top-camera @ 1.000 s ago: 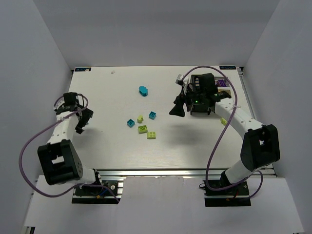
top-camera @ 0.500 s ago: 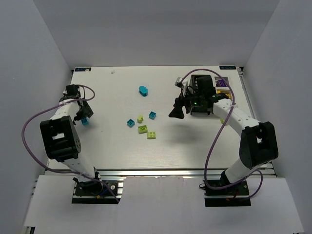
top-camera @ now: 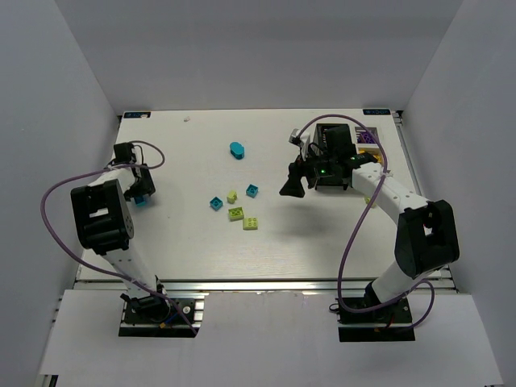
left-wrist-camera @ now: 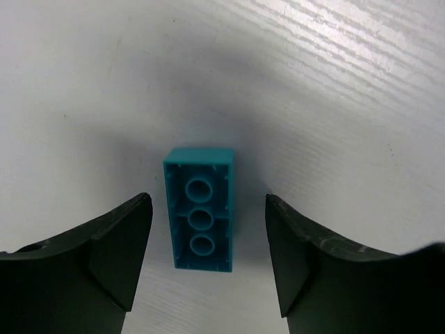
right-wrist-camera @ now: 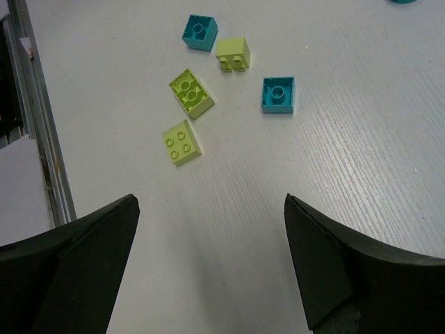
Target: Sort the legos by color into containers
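Astride teal brick [left-wrist-camera: 199, 217], left pincer [left-wrist-camera: 206, 203] agape

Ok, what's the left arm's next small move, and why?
Probably shut the left gripper on the teal brick: it lies hollow side up on the table between the open fingers, and neither of them touches it yet.

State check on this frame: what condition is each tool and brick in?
long teal brick, flat on the table, hollow side up.
left tool, open, astride that brick, not touching.
right tool, open, empty.
four-stud lime brick, studs up.
lime brick beside it, hollow side up.
third lime brick, lying on its side.
two small teal bricks, hollow sides up.
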Robot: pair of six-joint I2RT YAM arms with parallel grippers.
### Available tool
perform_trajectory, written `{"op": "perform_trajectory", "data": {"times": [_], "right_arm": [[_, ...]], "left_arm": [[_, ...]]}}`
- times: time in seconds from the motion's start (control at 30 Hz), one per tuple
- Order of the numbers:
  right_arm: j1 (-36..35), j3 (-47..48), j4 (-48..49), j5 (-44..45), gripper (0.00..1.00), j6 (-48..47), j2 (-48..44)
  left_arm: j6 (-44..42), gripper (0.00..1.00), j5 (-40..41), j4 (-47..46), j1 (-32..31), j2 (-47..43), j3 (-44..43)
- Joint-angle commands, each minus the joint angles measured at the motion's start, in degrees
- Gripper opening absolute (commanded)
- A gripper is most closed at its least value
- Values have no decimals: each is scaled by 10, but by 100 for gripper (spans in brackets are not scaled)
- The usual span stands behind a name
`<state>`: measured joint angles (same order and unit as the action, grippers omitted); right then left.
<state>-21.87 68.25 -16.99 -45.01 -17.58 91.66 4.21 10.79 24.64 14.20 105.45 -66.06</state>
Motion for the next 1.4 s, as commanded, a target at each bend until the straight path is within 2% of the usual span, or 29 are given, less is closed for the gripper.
{"op": "perform_trajectory", "data": {"times": [0.0,0.13,0.27,0.3,0.4,0.47,0.53,0.63,0.67,0.7,0.77,0.8,0.83,0.9,1.0,1.1,1.17,1.37], "right_arm": [[-1,8,-8,5,89,-5,-22],[0,8,-13,5,90,-10,-24],[-1,9,-13,6,89,-6,-24],[-1,8,-12,6,89,-5,-24],[0,7,-10,9,89,-3,-25],[-1,3,-9,17,89,-3,-30],[2,-1,-2,37,89,11,-39],[17,-13,42,79,86,51,-63],[22,-7,53,90,82,59,-68],[36,-1,54,98,64,65,-69],[54,12,53,93,32,89,-68],[73,18,60,87,6,97,-71],[84,21,62,84,0,103,-72],[107,33,71,62,0,117,-83],[158,44,91,56,0,135,-105],[188,59,100,54,0,139,-111],[199,59,97,54,0,135,-112],[235,36,100,55,11,141,-126]], "left_arm": [[-8,75,-16,-34,6,5,4],[-1,66,-28,-45,12,5,8],[15,48,-48,-64,15,-6,22],[19,40,-52,-74,16,-10,31],[40,28,-75,-99,16,-38,51],[62,25,-89,-111,15,-66,67],[97,18,-142,-129,15,-89,81],[156,14,-210,-169,0,-147,97],[171,14,-225,-182,-10,-179,109],[188,14,-239,-214,-35,-193,116],[232,13,-269,-241,-67,-213,120],[245,13,-272,-272,-110,-221,117],[261,13,-275,-280,-130,-221,109],[279,13,-276,-313,-208,-208,80],[300,13,-277,-352,-283,-178,21],[309,13,-278,-369,-335,-113,-40],[314,13,-281,-374,-354,-51,-113],[324,13,-303,-394,-426,118,-328]]}}
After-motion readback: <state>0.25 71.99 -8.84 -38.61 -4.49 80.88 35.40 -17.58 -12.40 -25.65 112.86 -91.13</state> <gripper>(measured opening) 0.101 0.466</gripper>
